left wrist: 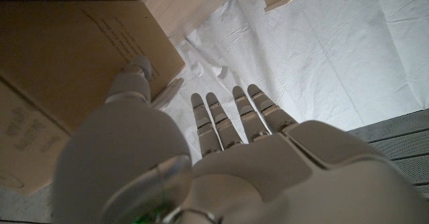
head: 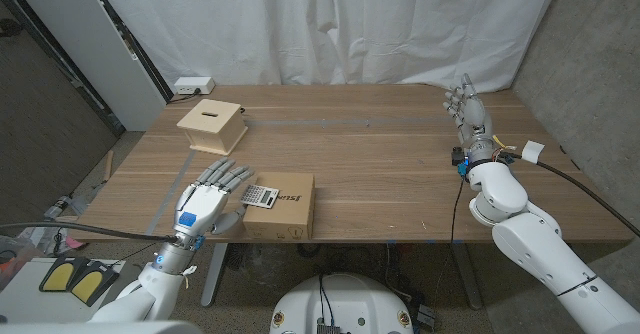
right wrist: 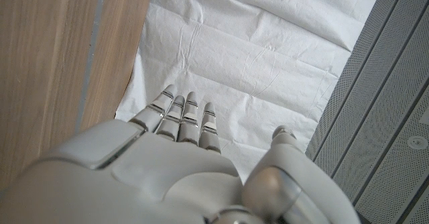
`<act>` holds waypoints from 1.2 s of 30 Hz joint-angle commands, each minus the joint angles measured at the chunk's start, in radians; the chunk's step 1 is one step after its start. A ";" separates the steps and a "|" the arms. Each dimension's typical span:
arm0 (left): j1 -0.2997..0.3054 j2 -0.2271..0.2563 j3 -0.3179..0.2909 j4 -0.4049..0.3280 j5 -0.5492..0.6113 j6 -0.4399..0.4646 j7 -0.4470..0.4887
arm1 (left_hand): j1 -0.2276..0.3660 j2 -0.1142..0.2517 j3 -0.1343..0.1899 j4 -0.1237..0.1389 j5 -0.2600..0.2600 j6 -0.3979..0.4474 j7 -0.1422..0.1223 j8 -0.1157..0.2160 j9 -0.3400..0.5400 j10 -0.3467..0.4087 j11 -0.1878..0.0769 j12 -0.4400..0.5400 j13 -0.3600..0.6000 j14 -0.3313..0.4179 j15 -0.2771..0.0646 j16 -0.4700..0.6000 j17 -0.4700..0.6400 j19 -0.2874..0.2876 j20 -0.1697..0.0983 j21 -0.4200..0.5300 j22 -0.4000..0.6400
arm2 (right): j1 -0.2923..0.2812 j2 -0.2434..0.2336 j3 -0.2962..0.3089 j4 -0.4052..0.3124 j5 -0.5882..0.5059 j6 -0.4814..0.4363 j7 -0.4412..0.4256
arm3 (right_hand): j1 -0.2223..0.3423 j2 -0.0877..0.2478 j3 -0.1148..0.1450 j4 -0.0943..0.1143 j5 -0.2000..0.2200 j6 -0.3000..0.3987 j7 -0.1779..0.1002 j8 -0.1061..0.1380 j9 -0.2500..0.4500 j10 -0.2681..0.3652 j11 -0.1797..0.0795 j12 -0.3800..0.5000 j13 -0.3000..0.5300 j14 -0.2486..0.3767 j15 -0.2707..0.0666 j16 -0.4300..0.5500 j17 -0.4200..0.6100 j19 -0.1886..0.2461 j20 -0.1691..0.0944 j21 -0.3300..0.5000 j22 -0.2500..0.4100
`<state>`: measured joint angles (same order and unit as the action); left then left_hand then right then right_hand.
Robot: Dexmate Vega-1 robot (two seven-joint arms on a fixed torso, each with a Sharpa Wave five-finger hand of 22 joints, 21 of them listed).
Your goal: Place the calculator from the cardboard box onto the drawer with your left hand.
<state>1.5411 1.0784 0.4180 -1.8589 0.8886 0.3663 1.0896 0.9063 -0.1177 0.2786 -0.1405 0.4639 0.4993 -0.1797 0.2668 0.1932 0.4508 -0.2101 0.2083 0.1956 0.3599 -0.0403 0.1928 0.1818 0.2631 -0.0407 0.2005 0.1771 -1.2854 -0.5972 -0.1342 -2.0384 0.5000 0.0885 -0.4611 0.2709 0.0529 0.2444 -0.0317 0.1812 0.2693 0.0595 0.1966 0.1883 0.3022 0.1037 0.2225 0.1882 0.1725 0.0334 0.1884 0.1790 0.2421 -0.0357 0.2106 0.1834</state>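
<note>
Reaching with fingers (head: 232, 177) spread and holding nothing, the left hand (head: 207, 206) hovers just beside the calculator (head: 261, 195), which lies on top of the cardboard box (head: 283, 206) at its left end. In the left wrist view the thumb sits close against the box's edge — whether it touches I cannot tell. The step in hand looks like the approach to the grasp; the next move calls for closing on the calculator's thin edges without pushing it along the box. The drawer (head: 213, 124) — a small wooden box with a slot — stands well apart, farther back. The right hand (head: 468, 111) stands upright, fingers loosely together, empty, near the table (head: 380, 164)'s far right.
</note>
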 commanded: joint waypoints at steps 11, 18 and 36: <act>-0.001 -0.024 -0.009 0.023 -0.012 -0.034 0.027 | 0.039 0.012 -0.004 0.009 -0.008 0.173 -0.004 0.060 0.003 0.079 0.001 0.009 0.001 0.051 -0.174 0.011 0.001 0.021 -0.110 0.007 0.002 | 0.002 0.009 -0.017 -0.009 -0.001 0.015 0.011 | -0.011 0.002 -0.004 0.000 0.005 0.014 -0.001 0.004 0.005 0.011 -0.002 0.009 0.002 0.016 0.000 0.005 0.006 0.016 -0.001 0.002 0.002; 0.005 -0.047 -0.031 0.037 0.001 -0.065 0.027 | 0.047 0.015 -0.004 0.009 -0.011 0.204 -0.003 0.070 0.003 0.096 0.002 0.010 0.001 0.062 -0.175 0.011 0.002 0.025 -0.112 0.007 0.002 | 0.003 0.011 -0.021 -0.015 -0.004 0.012 0.009 | -0.012 0.001 -0.005 0.000 0.005 0.014 -0.002 0.004 0.005 0.011 -0.005 0.008 0.002 0.019 -0.003 0.005 0.006 0.018 -0.001 0.003 0.002; 0.073 -0.145 -0.151 0.059 0.069 -0.166 0.027 | 0.069 0.027 0.002 0.007 -0.019 0.193 -0.018 0.060 0.003 0.105 0.002 0.004 0.001 0.072 -0.177 0.007 0.002 0.030 -0.108 0.007 0.002 | -0.010 0.014 -0.031 -0.033 -0.016 0.010 -0.001 | -0.014 0.002 -0.006 -0.001 0.005 0.015 -0.002 0.004 0.005 0.013 -0.004 0.008 0.002 0.027 -0.002 0.006 0.006 0.023 0.001 0.003 0.002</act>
<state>1.5806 0.9808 0.3236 -1.8104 0.9248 0.2460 1.1161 0.9639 -0.0917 0.2741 -0.1360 0.4473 0.6954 -0.1951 0.3313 0.1930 0.5514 -0.2073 0.2083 0.1956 0.4256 -0.0449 0.2005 0.1818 0.2882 -0.0410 0.2005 0.1771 -1.2856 -0.5839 -0.1600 -2.0574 0.4923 0.1019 -0.4559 0.2602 0.0500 0.2445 -0.0316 0.1812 0.2755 0.0533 0.1966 0.1883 0.3053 0.1005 0.2225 0.1882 0.1907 0.0301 0.1884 0.1790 0.2527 -0.0357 0.2107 0.1834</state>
